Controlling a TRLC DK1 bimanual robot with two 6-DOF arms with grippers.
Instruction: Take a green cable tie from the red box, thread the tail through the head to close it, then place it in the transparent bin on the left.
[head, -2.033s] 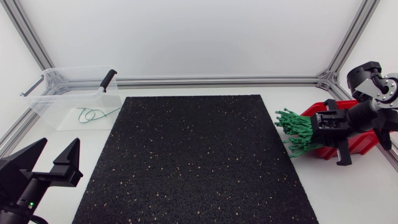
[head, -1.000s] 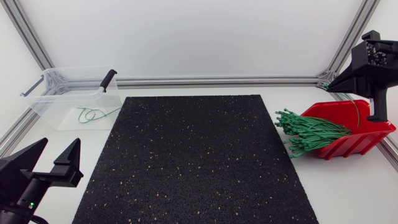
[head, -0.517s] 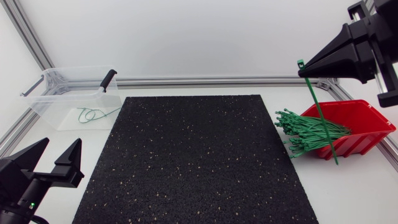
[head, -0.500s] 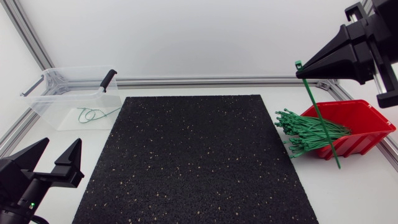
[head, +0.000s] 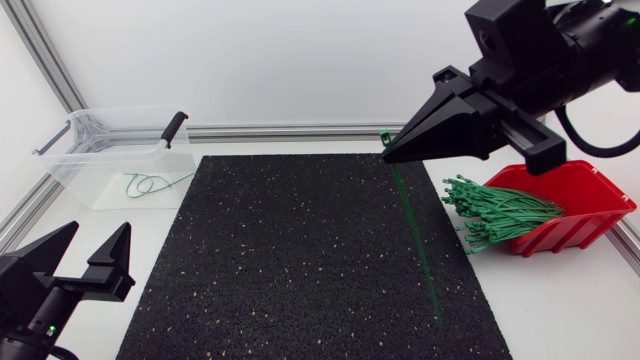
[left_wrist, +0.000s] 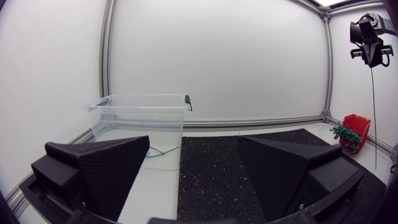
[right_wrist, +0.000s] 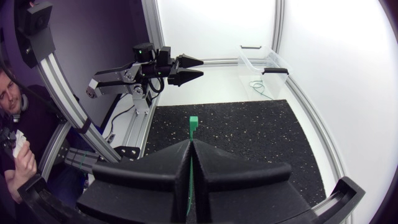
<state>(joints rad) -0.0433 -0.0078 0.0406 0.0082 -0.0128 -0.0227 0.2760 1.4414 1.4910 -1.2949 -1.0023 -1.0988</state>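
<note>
Right pincer (head: 388, 155), closed, grips a green cable tie (head: 414, 240) dangling over the mat (head: 300, 260).

- Honestly, there's no text, label, brand mark or number I can actually read in any of the views.
- Nothing sitting on the counter (head: 565, 305) carries print I can make out either.
</note>
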